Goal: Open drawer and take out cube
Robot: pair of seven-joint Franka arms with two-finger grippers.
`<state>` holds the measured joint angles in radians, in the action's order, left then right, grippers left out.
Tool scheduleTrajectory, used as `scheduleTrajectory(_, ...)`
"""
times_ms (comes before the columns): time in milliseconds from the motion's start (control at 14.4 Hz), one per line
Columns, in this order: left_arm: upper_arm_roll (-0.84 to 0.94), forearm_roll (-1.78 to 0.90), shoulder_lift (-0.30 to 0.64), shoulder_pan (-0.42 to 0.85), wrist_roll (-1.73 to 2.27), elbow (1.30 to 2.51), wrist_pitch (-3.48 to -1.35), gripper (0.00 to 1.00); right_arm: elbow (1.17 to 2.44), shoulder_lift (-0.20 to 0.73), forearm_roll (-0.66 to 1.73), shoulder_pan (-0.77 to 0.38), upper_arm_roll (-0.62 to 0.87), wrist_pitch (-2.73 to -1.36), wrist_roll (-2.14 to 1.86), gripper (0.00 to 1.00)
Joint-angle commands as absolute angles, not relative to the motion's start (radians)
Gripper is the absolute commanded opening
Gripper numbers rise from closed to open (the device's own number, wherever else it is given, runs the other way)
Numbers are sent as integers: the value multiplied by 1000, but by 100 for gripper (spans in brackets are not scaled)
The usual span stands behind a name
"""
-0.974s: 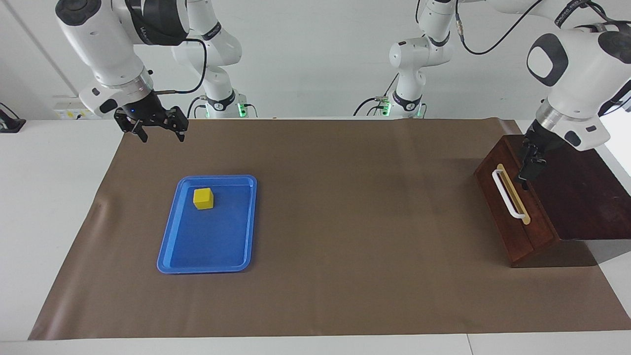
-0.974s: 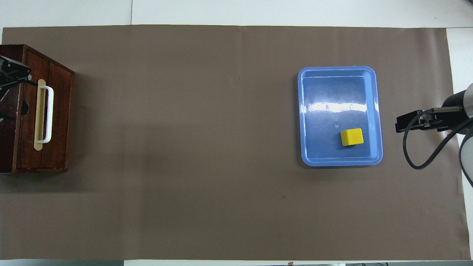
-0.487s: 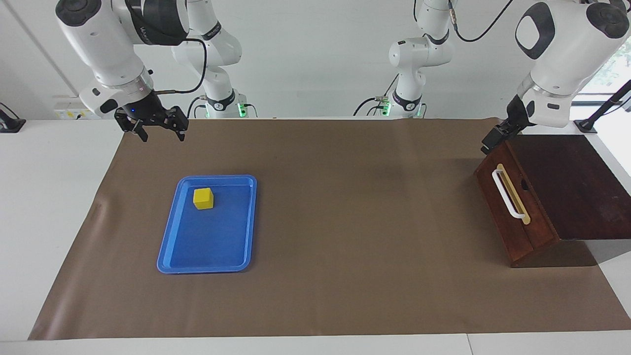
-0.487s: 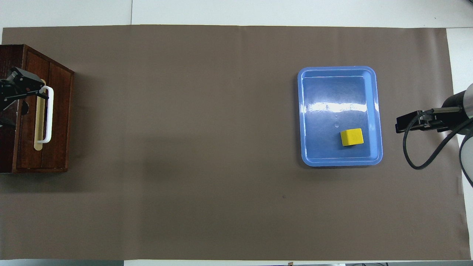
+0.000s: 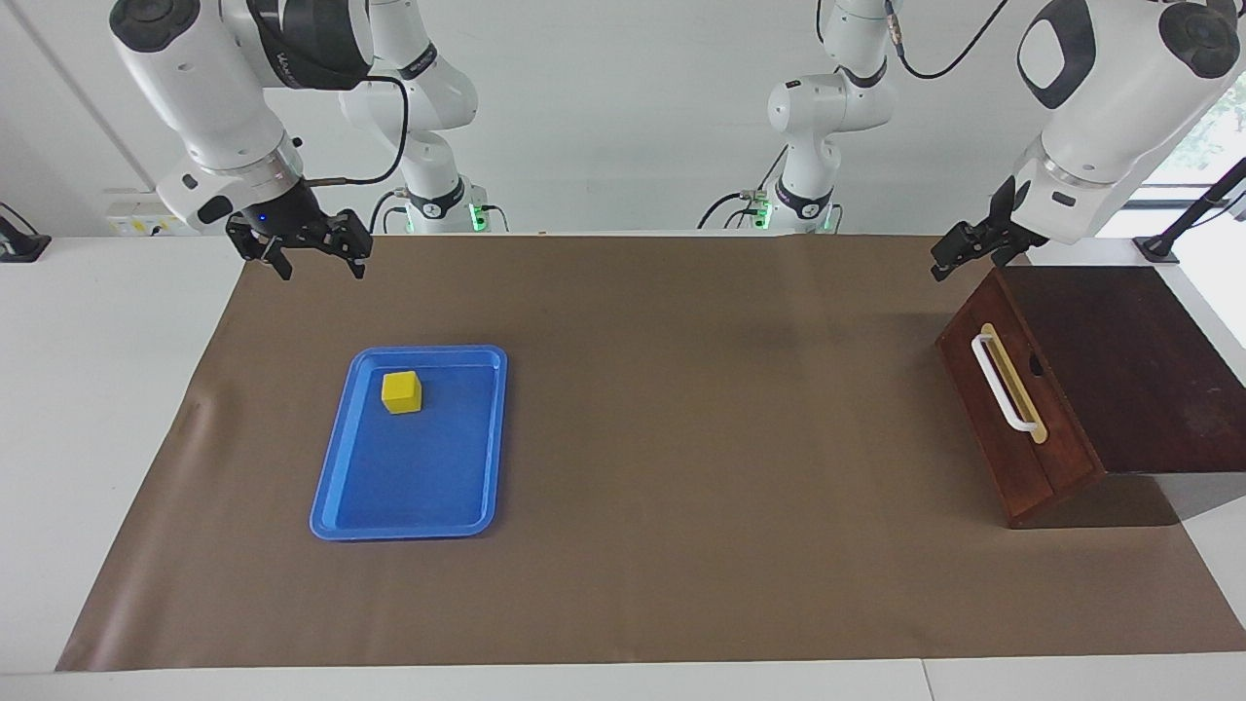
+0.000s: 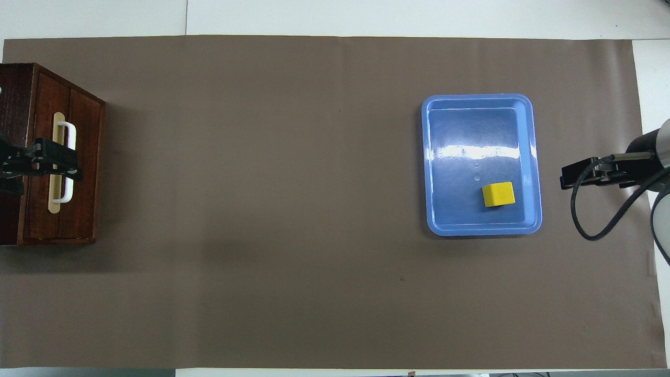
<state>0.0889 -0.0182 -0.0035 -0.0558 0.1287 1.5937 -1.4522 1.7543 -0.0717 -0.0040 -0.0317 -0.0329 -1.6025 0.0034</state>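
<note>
Hovering left gripper point(image 5: 959, 251) wide open, upper right of frame; cube point(image 5: 401, 391) out, drawer point(image 5: 1012, 409) shut: retreat straight.

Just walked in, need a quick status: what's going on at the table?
Nothing is held right now. The yellow cube sits in the blue tray toward the right arm's end of the table. The drawer is closed, its white handle untouched. The left gripper hangs in the air above the drawer unit, jaws open. The right gripper waits, open, over the mat on the side of the tray away from the drawer.
</note>
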Motion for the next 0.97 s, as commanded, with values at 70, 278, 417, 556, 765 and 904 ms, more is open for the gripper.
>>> scheduleTrajectory(70,89,-29,-63,-54,26,1640,-1425,100,1741,-71,-18,-20,-29,-1571,-20,100)
scheduleTrajectory(278,107,-31,-29,-45,29,1618,-1445,100,1741,-71,-18,-20,-29,-1571,-20,100)
scheduleTrajectory(417,107,-31,-20,-43,26,1611,-1428,100,1741,-71,-17,-20,-29,-1571,-20,100)
scheduleTrajectory(556,104,-29,-23,-43,29,1612,-1428,100,1741,-71,-15,-20,-29,-1571,-18,100)
scheduleTrajectory(765,104,-29,-32,-48,26,1621,-1430,100,1741,-71,-14,-20,-29,-1571,-15,100)
scheduleTrajectory(904,106,-25,-35,-46,28,1620,-1430,100,1741,-71,-14,-20,-29,-1572,-15,100)
